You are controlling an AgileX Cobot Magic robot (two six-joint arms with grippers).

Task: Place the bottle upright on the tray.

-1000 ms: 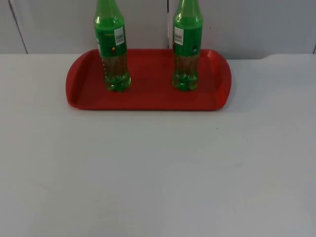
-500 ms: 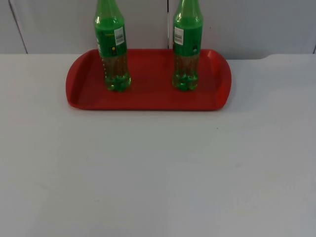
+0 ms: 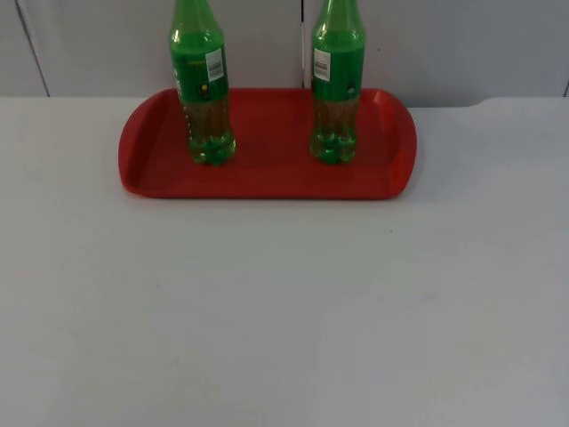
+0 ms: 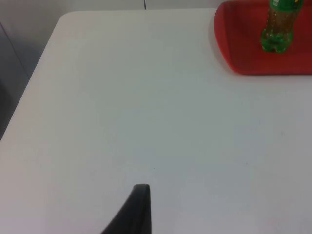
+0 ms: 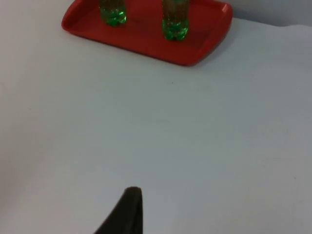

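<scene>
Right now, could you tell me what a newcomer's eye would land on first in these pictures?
The red tray at the far side of the white table, near the grey wall, catches the eye first. Two green bottles stand upright on it, apart: the left bottle and the right bottle. Both arms wait back from the tray, a black fingertip of the left claw and the right claw above bare table.

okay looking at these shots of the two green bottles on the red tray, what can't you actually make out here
- Caps of the left bottle and right bottle: cut off by the top view's upper edge.
- Label print: too small to read in the top view.
- The red tray: its far end runs past the left wrist view's edge.
- Left gripper and right gripper: one fingertip each, so open or shut is unclear.
</scene>
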